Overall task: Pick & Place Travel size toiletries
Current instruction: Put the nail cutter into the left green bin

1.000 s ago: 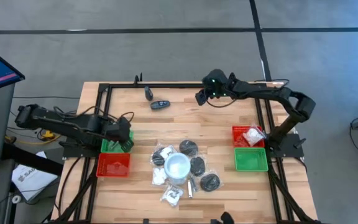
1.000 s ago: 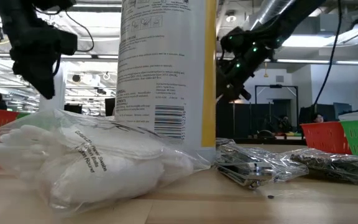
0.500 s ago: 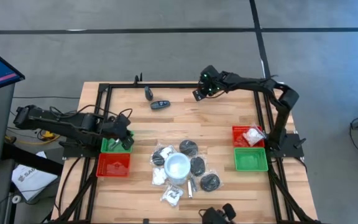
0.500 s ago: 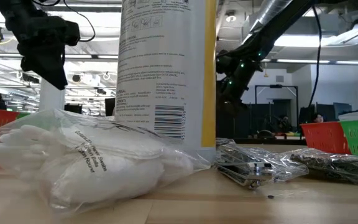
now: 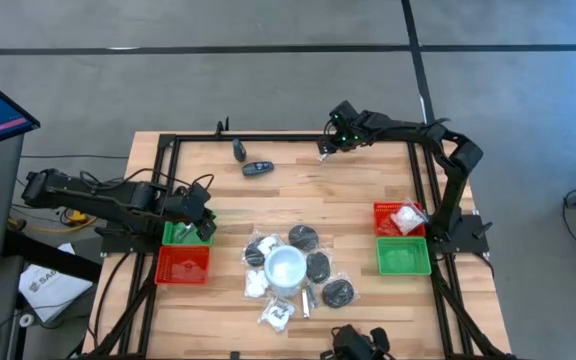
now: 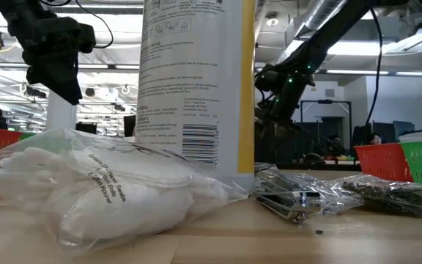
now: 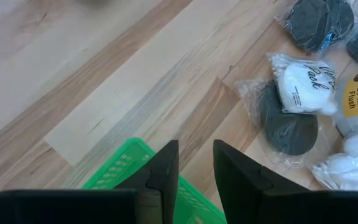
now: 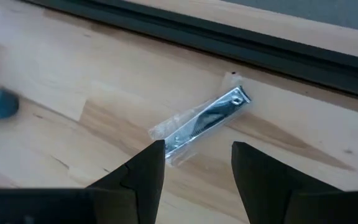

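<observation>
From the high view, my left gripper [image 5: 205, 226] sits at centre left of the frame, above the green tray [image 5: 180, 234], with the red tray [image 5: 182, 265] just below it in the picture. My left arm lies nearly flat, reaching in from the left edge. My right gripper [image 5: 324, 147] is at upper centre, its arm bent back from the right side of the desk [image 5: 348, 195] and stretched leftward along the far rail. The toiletries [image 5: 298, 265] cluster at lower centre around a white cup [image 5: 286, 267]; two dark oblong pieces [image 5: 251, 161] lie at upper centre-left. A second red tray [image 5: 400, 219] on the right holds a white wrapped piece, with another green tray [image 5: 404, 256] below it.

The low view alone shows a tall labelled bottle [image 6: 196, 88] filling the centre and a clear bag of white pads [image 6: 101, 191] at lower left; both arms hang dark in the upper corners.

My left wrist view shows what the others hide: my fingers [image 7: 166, 168] stand slightly apart with nothing between them, over the green tray's rim, with black discs [image 7: 288, 121] in wrappers to the right.

My right wrist view shows my fingers [image 8: 145, 171] well apart and empty, with a silvery stick [image 8: 204, 121] in clear wrap lying on the desk at centre frame, close to the dark rail.
</observation>
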### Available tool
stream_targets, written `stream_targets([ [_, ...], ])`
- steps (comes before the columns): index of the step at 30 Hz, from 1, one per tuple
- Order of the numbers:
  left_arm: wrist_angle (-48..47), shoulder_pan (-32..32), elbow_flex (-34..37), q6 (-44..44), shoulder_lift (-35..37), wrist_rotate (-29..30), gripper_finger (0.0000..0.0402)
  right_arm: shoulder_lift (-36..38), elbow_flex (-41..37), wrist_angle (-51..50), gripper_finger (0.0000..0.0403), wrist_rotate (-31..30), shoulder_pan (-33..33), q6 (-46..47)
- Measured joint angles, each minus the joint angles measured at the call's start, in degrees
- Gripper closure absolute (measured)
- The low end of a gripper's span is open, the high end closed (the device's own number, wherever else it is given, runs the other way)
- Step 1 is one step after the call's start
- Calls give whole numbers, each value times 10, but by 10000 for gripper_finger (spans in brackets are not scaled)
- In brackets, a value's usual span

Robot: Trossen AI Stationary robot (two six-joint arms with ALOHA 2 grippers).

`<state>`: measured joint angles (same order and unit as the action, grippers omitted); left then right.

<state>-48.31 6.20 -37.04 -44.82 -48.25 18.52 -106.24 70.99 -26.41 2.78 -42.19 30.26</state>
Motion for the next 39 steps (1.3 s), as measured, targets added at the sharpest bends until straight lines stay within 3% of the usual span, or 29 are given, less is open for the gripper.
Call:
stream_targets([
  [16,8,0,0,24,0,-1,309,-63,0,49,228,4,-3,67],
  [39,10,0,1,30,0,0,309,-75,3,57,228,2,2,143],
])
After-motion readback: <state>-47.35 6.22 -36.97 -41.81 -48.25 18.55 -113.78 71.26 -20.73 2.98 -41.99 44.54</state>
